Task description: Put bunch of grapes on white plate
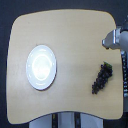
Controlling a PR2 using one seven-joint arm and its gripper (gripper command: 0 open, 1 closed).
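Note:
A round glossy white plate [41,66] rests on the wooden table at the exterior view's left, with nothing on it. A dark purple bunch of grapes [102,79] lies on the table toward the exterior view's right, elongated, with its stem end pointing up and right. The grey gripper [106,41] enters from the right edge, above and slightly right of the grapes and apart from them. Its fingers are too blurred to judge whether they are open or shut. Nothing appears held.
The light wooden table [75,35] has rounded corners and a dark floor around it. The robot arm [121,40] covers the table's right edge. A white base structure [65,121] shows below the table's front edge.

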